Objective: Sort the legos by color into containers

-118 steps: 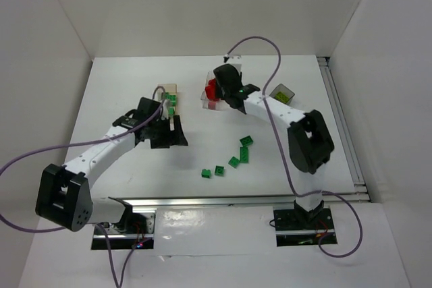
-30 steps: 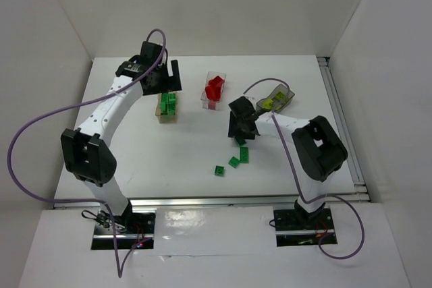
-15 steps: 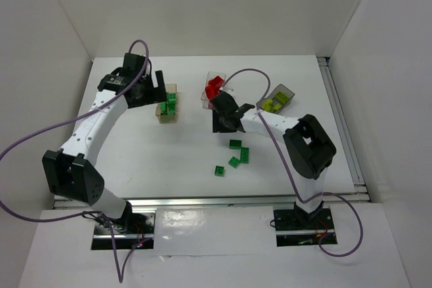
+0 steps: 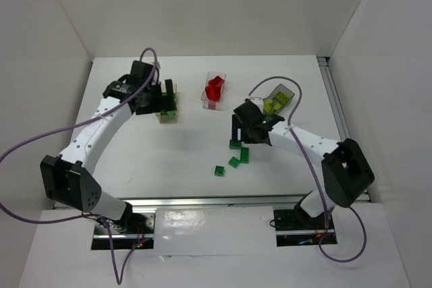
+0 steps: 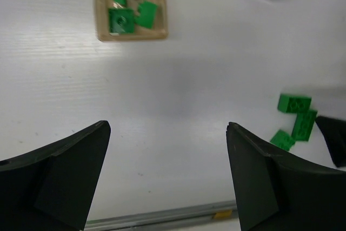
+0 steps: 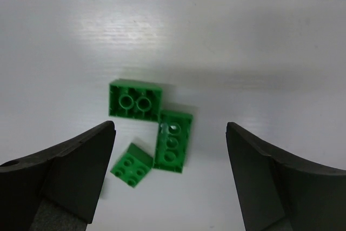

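right pincer (image 6: 170, 131): coming back from the far side, now hovering jaws apart, empty, over green legos (image 6: 135, 101) at centre-right of desk (image 4: 175, 160) | left pincer (image 5: 167, 128): apart, empty, hanging by tan container (image 5: 132, 36) | green sorting is continuing

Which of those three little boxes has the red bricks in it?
The clear middle box; the tan one holds green, the dark one yellow-green.
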`<act>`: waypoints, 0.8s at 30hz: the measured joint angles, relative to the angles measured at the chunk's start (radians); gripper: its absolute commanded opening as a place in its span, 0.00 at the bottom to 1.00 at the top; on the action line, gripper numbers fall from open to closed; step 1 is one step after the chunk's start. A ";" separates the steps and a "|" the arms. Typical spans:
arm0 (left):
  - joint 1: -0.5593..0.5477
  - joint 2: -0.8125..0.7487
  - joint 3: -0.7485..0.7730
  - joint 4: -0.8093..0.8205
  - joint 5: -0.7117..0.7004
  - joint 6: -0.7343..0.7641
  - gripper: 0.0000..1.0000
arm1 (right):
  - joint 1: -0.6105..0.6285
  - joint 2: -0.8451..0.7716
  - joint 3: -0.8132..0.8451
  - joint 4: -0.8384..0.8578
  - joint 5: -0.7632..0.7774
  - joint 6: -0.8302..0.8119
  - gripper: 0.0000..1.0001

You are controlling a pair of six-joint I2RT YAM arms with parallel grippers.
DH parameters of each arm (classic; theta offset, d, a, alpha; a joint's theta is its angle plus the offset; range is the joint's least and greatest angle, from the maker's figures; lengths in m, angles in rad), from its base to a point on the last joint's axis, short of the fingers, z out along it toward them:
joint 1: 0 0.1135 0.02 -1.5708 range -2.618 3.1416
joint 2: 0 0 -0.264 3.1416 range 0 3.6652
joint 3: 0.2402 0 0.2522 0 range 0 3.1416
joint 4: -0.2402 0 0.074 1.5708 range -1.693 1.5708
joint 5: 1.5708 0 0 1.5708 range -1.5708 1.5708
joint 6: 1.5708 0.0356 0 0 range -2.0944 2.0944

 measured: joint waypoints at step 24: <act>-0.598 0.016 -0.282 0.122 0.125 -0.265 0.99 | -0.047 0.023 -0.168 0.085 -0.119 0.133 0.26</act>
